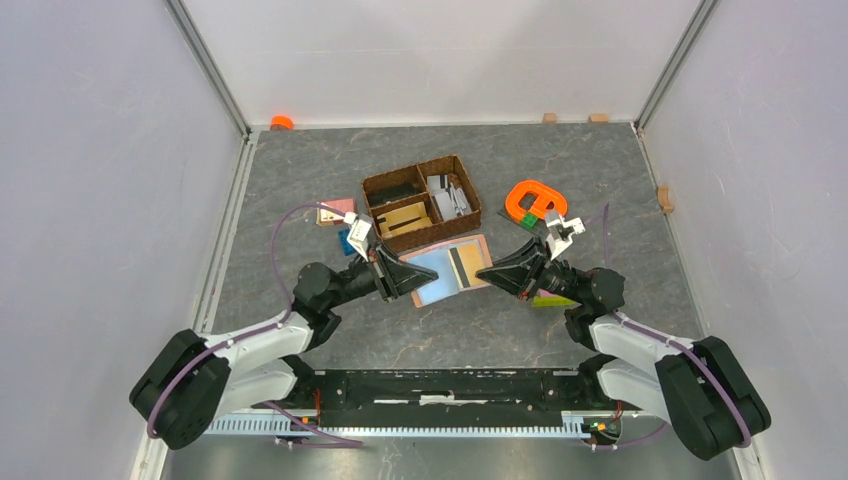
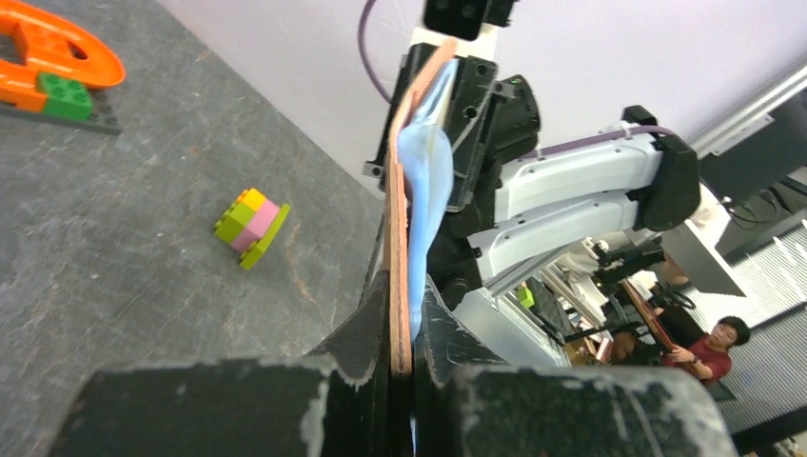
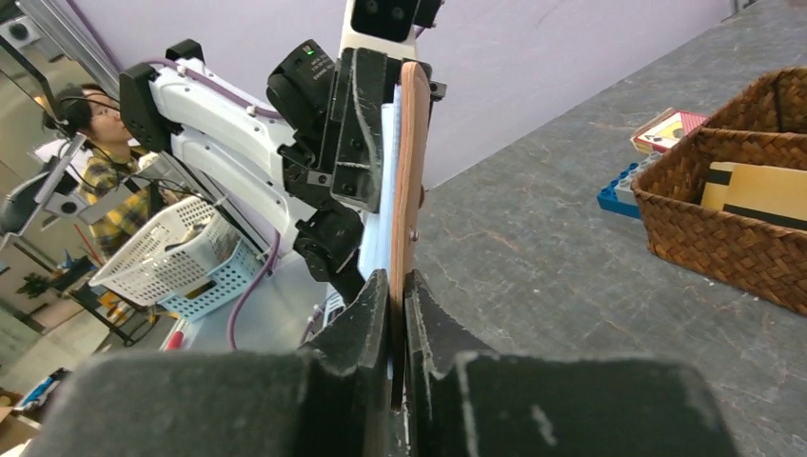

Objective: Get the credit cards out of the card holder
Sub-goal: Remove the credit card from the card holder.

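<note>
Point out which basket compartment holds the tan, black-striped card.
The basket's near-left compartment; the right one holds grey-white cards, the far-left something dark.

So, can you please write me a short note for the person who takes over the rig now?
The left gripper is shut on one edge of the card holder. The right gripper is shut on the opposite edge.
The holder hangs open between them, above the table.
Done: grey cards lie in the basket.
Left: a striped card seems to sit inside the holder; pull it out.
</note>
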You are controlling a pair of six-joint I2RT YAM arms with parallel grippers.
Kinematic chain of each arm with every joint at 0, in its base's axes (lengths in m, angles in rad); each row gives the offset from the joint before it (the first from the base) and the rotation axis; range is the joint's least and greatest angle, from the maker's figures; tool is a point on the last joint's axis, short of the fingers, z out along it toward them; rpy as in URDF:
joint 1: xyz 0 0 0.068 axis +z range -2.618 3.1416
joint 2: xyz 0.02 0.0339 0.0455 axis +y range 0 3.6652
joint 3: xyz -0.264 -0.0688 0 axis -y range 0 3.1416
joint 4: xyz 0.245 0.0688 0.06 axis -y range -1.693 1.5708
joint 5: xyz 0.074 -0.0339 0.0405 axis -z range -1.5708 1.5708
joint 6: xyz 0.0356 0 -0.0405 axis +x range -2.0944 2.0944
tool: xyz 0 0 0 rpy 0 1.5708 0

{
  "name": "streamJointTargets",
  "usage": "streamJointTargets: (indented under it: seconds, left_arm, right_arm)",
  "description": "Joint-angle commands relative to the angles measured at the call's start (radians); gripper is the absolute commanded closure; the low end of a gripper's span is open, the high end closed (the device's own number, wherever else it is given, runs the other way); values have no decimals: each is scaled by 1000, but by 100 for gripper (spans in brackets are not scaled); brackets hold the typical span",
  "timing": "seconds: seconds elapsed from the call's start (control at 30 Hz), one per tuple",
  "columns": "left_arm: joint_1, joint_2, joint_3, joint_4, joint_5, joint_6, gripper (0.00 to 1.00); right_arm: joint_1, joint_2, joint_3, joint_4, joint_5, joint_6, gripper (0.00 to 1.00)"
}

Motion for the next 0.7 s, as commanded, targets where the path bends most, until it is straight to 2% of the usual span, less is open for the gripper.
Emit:
streamJointTargets:
  seconds: [0.0,0.07,0.13,0.17,0.23,0.3,0.4,0.43,0.47,0.57,0.67]
  left_arm:
    - [4,-81,56,-252,-140,106,86]
    - [9,-136,71,-450,-278,149,78]
    - [14,-192,79,-610,-441,180,68]
    - [14,-221,80,-678,-520,180,60]
    - [16,-251,77,-789,-689,149,37]
    - [19,-263,81,-826,-731,133,28]
    - [19,-270,92,-842,-718,136,25]
    - [19,-274,93,-837,-702,139,24]
    - [19,-277,88,-803,-655,154,29]
    - [7,-239,53,-561,-432,174,60]
    - [-28,-132,87,-392,-234,177,81]
  right_arm:
    - [-1,-9,11,56,-6,4,95]
    - [-1,-26,20,-66,27,-60,100]
    - [-2,-49,31,-214,76,-141,100]
    - [-5,-60,33,-255,96,-168,100]
    - [-6,-97,35,-344,145,-228,100]
    - [-8,-137,45,-455,204,-294,100]
    - [-8,-197,49,-580,307,-369,100]
    - [-8,-209,47,-604,331,-380,100]
    - [-8,-220,45,-613,348,-386,100]
    - [-7,-218,43,-602,342,-381,100]
    - [-8,-173,46,-543,276,-341,100]
